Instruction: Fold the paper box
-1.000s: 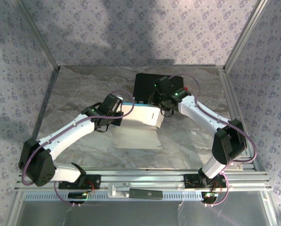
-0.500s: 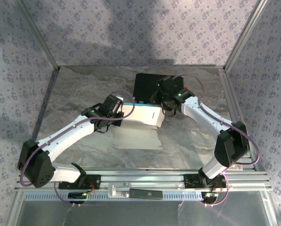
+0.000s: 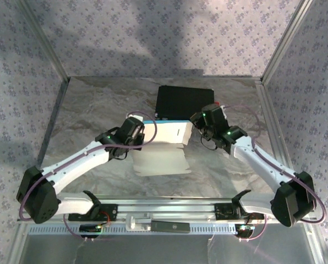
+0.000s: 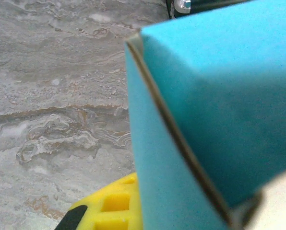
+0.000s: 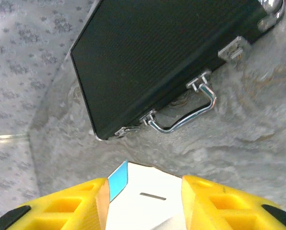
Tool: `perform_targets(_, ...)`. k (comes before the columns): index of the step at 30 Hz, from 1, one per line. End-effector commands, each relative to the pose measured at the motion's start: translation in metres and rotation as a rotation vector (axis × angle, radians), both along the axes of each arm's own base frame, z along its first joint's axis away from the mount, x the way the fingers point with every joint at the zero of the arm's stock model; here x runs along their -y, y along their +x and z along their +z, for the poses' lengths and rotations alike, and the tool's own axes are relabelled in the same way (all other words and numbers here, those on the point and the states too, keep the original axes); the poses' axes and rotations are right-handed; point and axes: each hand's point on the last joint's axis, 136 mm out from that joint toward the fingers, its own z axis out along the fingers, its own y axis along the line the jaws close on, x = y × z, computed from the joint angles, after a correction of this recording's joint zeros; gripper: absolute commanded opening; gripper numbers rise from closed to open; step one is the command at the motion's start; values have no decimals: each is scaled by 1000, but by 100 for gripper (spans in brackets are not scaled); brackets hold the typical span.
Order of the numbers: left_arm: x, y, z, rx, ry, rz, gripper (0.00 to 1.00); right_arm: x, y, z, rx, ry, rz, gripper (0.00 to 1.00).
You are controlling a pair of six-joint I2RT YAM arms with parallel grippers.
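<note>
Showed a partly folded paper box of thin cardboard (image 3: 167, 135), white face up with a cyan-blue far edge, near the middle of a marbled grey counter (image 3: 98, 110). Ran left to right along its long axis, a flat white flap reaching toward the near edge. Sat just in front of a black hard case with metal latches (image 3: 185, 102). Had the left fingers (image 4: 109, 211) clamped on its left end. Had the right fingers (image 5: 66, 206) apart at its right end; touching or not, could not tell.
</note>
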Motion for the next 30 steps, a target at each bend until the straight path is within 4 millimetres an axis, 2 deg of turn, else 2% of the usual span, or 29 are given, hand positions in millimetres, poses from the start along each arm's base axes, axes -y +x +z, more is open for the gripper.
perform_targets(1, 1, 9, 27, 125, -84, 73, 0, -15, 14, 16, 21, 259, -110, 43)
perform_targets(5, 4, 8, 29, 145, -120, 80, 0, -24, 24, 7, -2, 371, -140, 41)
perform_targets(8, 5, 8, 27, 142, -121, 79, 0, -30, 29, 10, 25, 452, -151, 39)
perform_targets(16, 5, 9, 25, 149, -128, 97, 0, -25, 19, 20, 84, 522, -207, 39)
perform_targets(22, 5, 9, 26, 151, -128, 94, 0, -33, 24, 31, 114, 540, -181, 38)
perform_targets(30, 6, 9, 22, 148, -124, 96, 0, -28, 25, 44, 169, 545, -197, 38)
